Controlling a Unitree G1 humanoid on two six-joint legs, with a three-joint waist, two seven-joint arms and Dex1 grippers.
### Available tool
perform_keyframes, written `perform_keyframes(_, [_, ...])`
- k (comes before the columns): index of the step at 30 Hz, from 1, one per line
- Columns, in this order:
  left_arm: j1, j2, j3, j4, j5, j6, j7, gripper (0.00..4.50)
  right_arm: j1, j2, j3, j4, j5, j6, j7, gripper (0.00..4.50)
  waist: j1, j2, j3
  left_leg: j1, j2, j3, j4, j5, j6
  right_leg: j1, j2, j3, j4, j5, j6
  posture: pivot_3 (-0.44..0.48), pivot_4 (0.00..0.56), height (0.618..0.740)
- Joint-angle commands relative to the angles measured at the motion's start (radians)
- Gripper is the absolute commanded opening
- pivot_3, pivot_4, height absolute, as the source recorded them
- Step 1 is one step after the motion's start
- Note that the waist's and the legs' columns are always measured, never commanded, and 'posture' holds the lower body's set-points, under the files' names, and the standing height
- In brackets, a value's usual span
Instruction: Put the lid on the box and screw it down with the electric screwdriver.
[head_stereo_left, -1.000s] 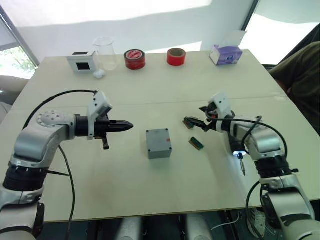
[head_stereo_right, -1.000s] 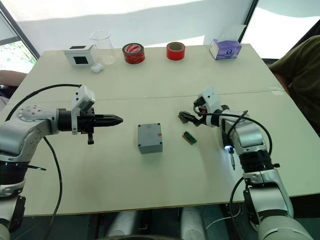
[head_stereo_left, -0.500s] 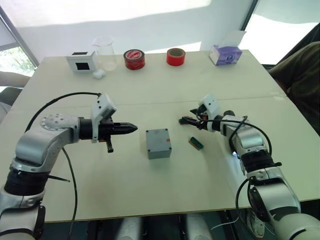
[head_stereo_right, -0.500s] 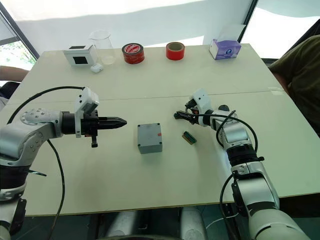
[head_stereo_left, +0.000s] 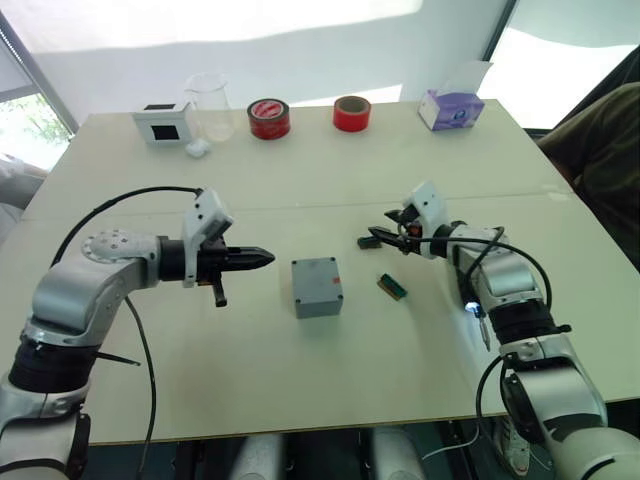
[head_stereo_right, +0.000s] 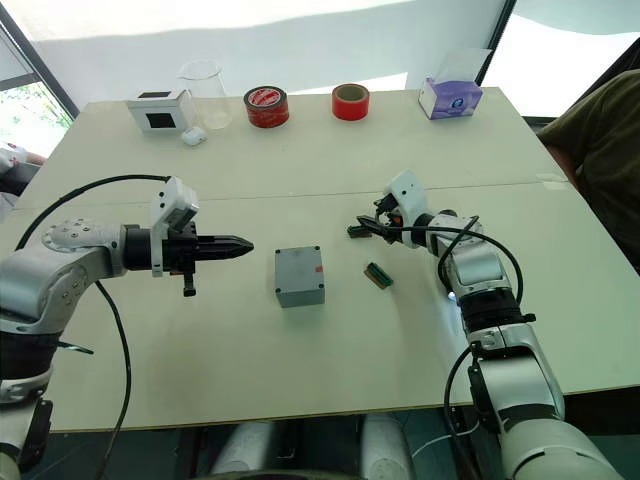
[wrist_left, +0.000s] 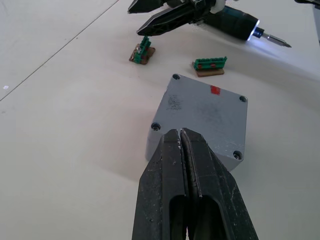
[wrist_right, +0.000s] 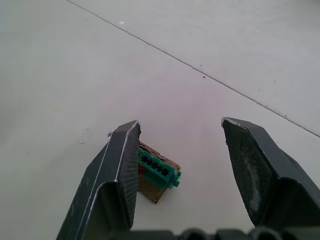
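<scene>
A square grey box with a screw hole at each corner and a small red mark stands mid-table. Its upper face is flat; I cannot tell whether that face is the lid. My left gripper is shut and empty, pointing at the box's left side from a short gap away, as its wrist view shows. My right gripper is open, low over a small green connector that lies between its fingers. The electric screwdriver lies on the table by my right forearm, its tip lit.
A second green connector lies right of the box. Along the far edge stand a white box with a black face, a glass beaker, two red tape rolls, and a purple tissue box. A person sits at right.
My left gripper has edged a little towards the box and then held. The right gripper reached left, then drew slightly back, uncovering the screwdriver's light. The box has not moved.
</scene>
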Motion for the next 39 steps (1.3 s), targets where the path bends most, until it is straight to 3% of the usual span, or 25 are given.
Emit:
perform_keyframes(1, [-0.004, 0.011, 0.000, -0.021, 0.001, -0.017, 0.002, 0.00, 0.013, -0.004, -0.016, -0.077, 0.027, -0.006, 0.042, 2.61, 0.000, 0.000, 0.000, 0.000, 0.000, 0.000, 0.000, 0.000, 0.000, 0.000, 0.000, 0.000, 0.000, 0.000, 0.000, 0.000, 0.150, 0.740])
perform_keyframes(18, [0.008, 0.008, -0.007, -0.032, -0.003, -0.014, 0.013, 0.00, 0.012, 0.055, 0.021, 0.004, -0.009, -0.046, 0.075, 2.61, 0.000, 0.000, 0.000, 0.000, 0.000, 0.000, 0.000, 0.000, 0.000, 0.000, 0.000, 0.000, 0.000, 0.000, 0.000, 0.000, 0.150, 0.740])
perform_keyframes(21, [0.009, 0.011, -0.007, -0.032, -0.005, -0.013, 0.014, 0.00, 0.007, 0.065, 0.019, 0.027, -0.014, -0.056, 0.067, 1.98, 0.000, 0.000, 0.000, 0.000, 0.000, 0.000, 0.000, 0.000, 0.000, 0.000, 0.000, 0.000, 0.000, 0.000, 0.000, 0.000, 0.150, 0.740])
perform_keyframes(24, [0.010, 0.013, -0.008, -0.032, -0.004, -0.013, 0.015, 0.00, 0.003, 0.071, 0.016, 0.042, -0.018, -0.064, 0.065, 0.74, 0.000, 0.000, 0.000, 0.000, 0.000, 0.000, 0.000, 0.000, 0.000, 0.000, 0.000, 0.000, 0.000, 0.000, 0.000, 0.000, 0.150, 0.740])
perform_keyframes(39, [0.014, 0.015, -0.014, -0.038, 0.000, -0.015, 0.015, 0.00, -0.001, 0.082, 0.000, 0.061, -0.013, -0.069, 0.052, 0.74, 0.000, 0.000, 0.000, 0.000, 0.000, 0.000, 0.000, 0.000, 0.000, 0.000, 0.000, 0.000, 0.000, 0.000, 0.000, 0.000, 0.150, 0.740])
